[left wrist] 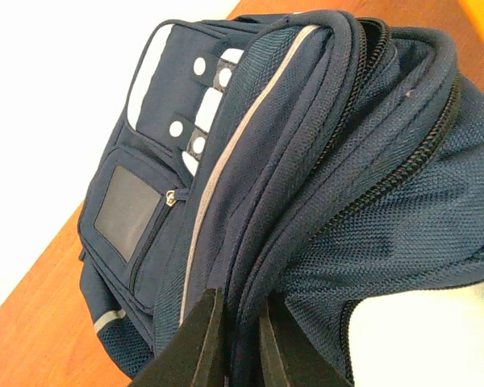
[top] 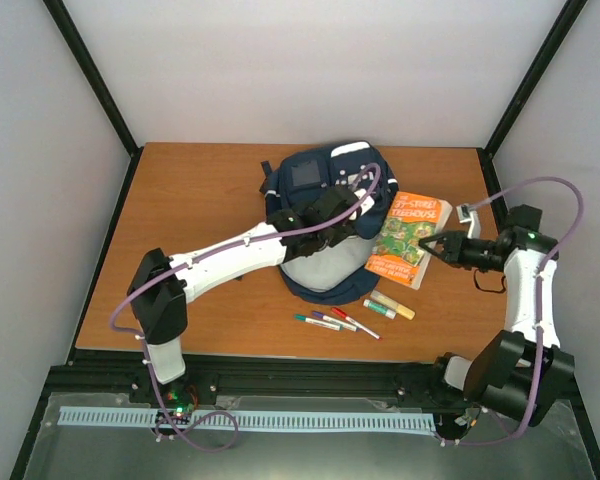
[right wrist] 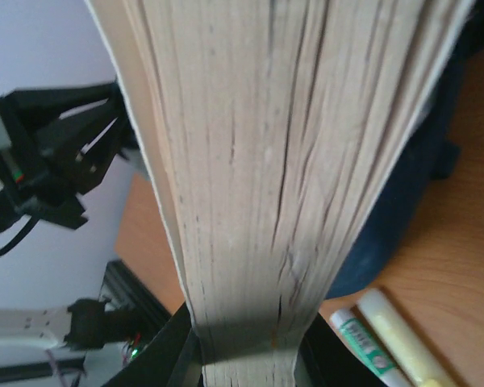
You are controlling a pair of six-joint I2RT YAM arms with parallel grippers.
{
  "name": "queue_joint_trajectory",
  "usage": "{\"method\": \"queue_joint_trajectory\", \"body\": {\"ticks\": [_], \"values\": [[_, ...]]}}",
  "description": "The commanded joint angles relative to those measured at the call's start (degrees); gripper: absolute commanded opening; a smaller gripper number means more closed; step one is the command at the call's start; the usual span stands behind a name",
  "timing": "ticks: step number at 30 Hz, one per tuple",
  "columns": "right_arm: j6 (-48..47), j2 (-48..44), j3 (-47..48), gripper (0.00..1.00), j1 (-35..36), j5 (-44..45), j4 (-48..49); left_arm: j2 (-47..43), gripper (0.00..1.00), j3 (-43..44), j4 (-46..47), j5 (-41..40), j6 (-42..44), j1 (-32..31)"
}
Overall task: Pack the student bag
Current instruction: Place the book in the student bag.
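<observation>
The student bag (top: 325,180), a navy backpack with pale stripes, lies at the table's middle back. My left gripper (top: 342,232) is shut on a fold of the bag's zippered edge (left wrist: 250,266); both dark fingers (left wrist: 202,339) pinch the fabric, and a pale opening shows beside them. An orange-and-green book (top: 408,238) sits to the right of the bag. My right gripper (top: 428,245) is shut on the book's page edge (right wrist: 274,161), which fills the right wrist view, squeezed at the bottom between the jaws.
Several markers (top: 335,322) lie in front of the bag. Beside them lie a green-labelled glue stick (top: 382,309) and a yellow stick (top: 395,304), also seen as the glue stick (right wrist: 363,343) in the right wrist view. Black frame posts stand at the table corners.
</observation>
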Motion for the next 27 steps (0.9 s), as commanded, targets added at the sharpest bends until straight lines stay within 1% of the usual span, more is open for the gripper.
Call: {"method": "queue_joint_trajectory", "body": {"ticks": [1, 6, 13, 17, 20, 24, 27], "values": [[4.15, 0.31, 2.47, 0.03, 6.18, -4.19, -0.26, -1.66, 0.01, 3.49, 4.95, -0.7, -6.19, 2.67], [6.22, 2.37, 3.07, 0.03, 10.34, -6.19, -2.93, -1.66, 0.01, 3.47, 5.99, 0.27, -10.11, 4.59], [10.62, 0.54, -5.0, 0.03, 16.98, -5.83, -0.64, -0.65, 0.01, 5.43, 5.3, 0.94, -12.5, 4.91], [14.03, -0.26, -7.51, 0.03, 23.01, -7.82, -0.29, 0.6, 0.01, 7.48, 4.06, 1.33, -12.62, 4.88], [17.8, 0.03, -10.18, 0.03, 26.73, -10.51, 3.22, 0.86, 0.01, 8.16, 3.61, 1.98, -13.23, 4.89], [25.27, 0.72, -14.25, 0.03, 27.32, -12.85, 12.55, -0.12, 0.01, 7.99, 3.49, 2.49, -13.98, 4.92], [25.88, 2.1, -13.91, 0.03, 27.47, -11.6, 16.41, -1.05, 0.01, 7.89, 3.12, 2.62, -14.11, 4.98]]}}
